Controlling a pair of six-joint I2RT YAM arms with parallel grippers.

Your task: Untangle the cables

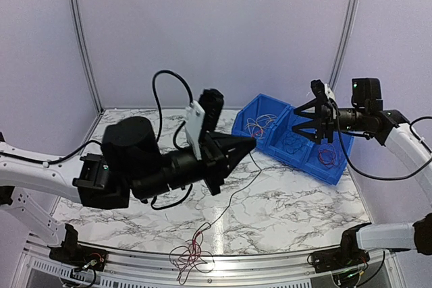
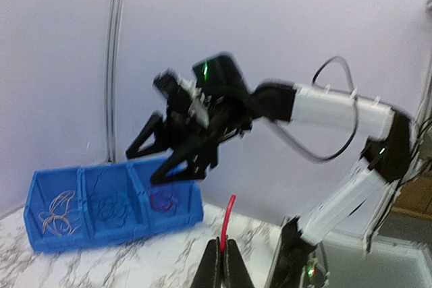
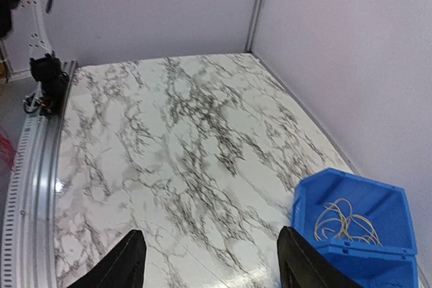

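My left gripper [image 1: 250, 144] is raised above the table's middle and shut on the end of a red cable [image 2: 228, 224], which sticks up between the closed fingers in the left wrist view. From there a thin strand hangs down to a tangle of cables [image 1: 192, 255], red and dark, at the table's near edge. My right gripper [image 1: 316, 123] is open and empty and hovers over the blue bin [image 1: 283, 155]. In the right wrist view its fingers [image 3: 128, 261] stand wide apart above the marble.
The blue bin [image 2: 115, 231] has three compartments holding tan wires [image 2: 57, 210], dark blue wires [image 2: 108, 208] and red wires [image 2: 164, 200]. It stands at the back right near the wall. The tan wires [image 3: 344, 219] also show in the right wrist view. A metal rail [image 1: 223, 268] runs along the near edge.
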